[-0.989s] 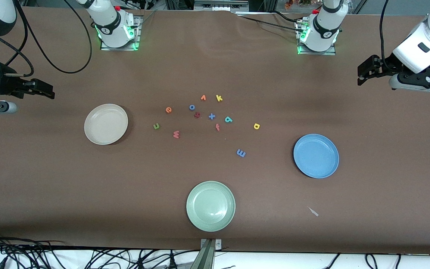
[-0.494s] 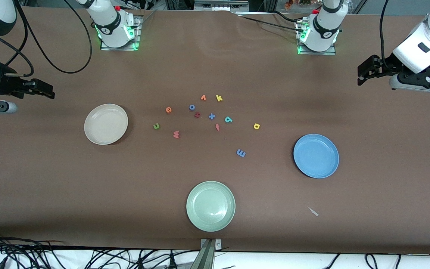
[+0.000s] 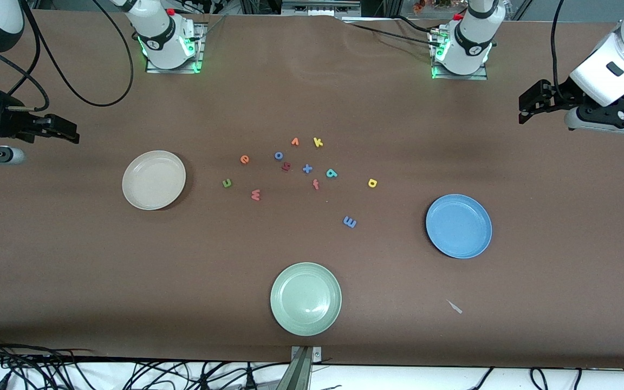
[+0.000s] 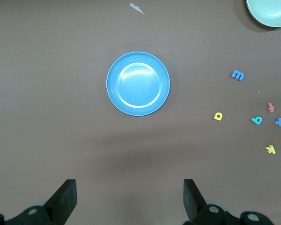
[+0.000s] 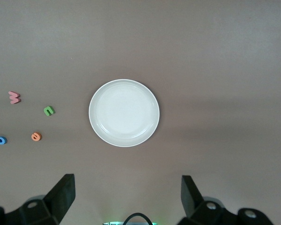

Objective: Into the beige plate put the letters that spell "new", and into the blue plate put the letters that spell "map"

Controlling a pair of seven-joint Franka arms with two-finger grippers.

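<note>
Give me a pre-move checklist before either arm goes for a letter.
1. Left gripper open, empty, up at its end of the table: ok.
2. Right gripper open, empty, up at its end: ok.
3. Beige plate holds nothing: ok.
4. Blue plate holds nothing: ok.
5. Green n, orange e, salmon w lie apart from neighbours: ok.
6. Blue m, yellow a, teal p uncovered: ok.

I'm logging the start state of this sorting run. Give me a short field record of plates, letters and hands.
beige plate: round cream-beige plate, nothing in it
blue plate: round sky-blue plate, nothing in it
green plate: pale green round plate, nearest the front camera
letters: small foam letters loose on the brown table, between the plates
left hand: open, raised at its table end
right hand: open, raised at its table end
</note>
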